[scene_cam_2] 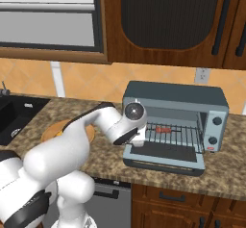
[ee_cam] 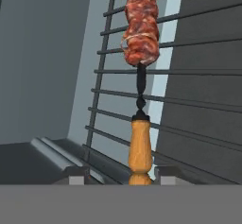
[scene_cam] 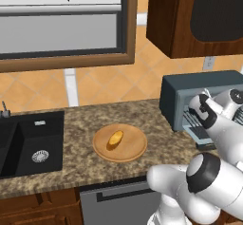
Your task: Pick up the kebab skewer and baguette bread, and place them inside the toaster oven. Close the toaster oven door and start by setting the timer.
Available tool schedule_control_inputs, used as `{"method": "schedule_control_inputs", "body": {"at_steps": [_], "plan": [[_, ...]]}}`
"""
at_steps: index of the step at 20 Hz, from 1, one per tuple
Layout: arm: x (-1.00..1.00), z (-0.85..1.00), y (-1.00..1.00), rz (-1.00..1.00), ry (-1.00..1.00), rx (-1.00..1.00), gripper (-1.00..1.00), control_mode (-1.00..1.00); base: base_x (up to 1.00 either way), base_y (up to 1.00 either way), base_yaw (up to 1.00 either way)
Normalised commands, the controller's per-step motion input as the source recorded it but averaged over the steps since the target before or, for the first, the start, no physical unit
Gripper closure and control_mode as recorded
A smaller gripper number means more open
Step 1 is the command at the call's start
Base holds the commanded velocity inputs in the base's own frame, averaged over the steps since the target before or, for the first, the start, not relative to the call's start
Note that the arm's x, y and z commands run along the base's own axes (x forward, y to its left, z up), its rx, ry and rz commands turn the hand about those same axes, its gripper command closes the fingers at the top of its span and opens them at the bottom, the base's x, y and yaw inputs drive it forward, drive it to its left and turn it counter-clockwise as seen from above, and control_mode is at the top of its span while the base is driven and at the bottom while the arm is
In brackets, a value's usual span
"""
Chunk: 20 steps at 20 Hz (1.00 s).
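The kebab skewer (ee_cam: pixel 140 43) lies on the wire rack (ee_cam: pixel 189 95) inside the toaster oven (scene_cam_2: pixel 175 99), its wooden handle pointing back toward my gripper (ee_cam: pixel 122 175). The two fingertips (ee_cam: pixel 75 175) stand apart on either side of the handle without touching it, so the gripper is open. From the right base view the skewer (scene_cam_2: pixel 163 129) rests on the rack, and the toaster oven door (scene_cam_2: pixel 166 158) hangs dropped down and open. The baguette bread (scene_cam: pixel 115 138) sits on a round wooden plate (scene_cam: pixel 102 152) on the counter, left of the oven.
A black sink (scene_cam: pixel 28 143) is set into the granite counter (scene_cam: pixel 76 124) at the far left. Dark wood cabinets (scene_cam_2: pixel 168 20) hang above the oven. The oven's two knobs (scene_cam_2: pixel 217 121) are on its right front panel.
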Motion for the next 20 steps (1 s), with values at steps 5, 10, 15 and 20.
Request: {"method": "schedule_control_inputs", "body": {"at_steps": [5,10,15,20], "plan": [[0.00,-0.07,0.00,0.00,0.00,0.00,-1.00,-1.00,0.00,0.00,0.00],[0.00,0.11,0.00,0.00,-0.02,0.00,-1.00,-1.00,0.00,0.00,0.00],[-0.01,0.33,0.11,0.00,-0.03,-0.02,-1.00,-1.00,0.00,0.00,0.00],[-0.41,0.45,0.28,0.00,0.00,-0.20,-1.00,-1.00,0.00,0.00,0.00]]}}
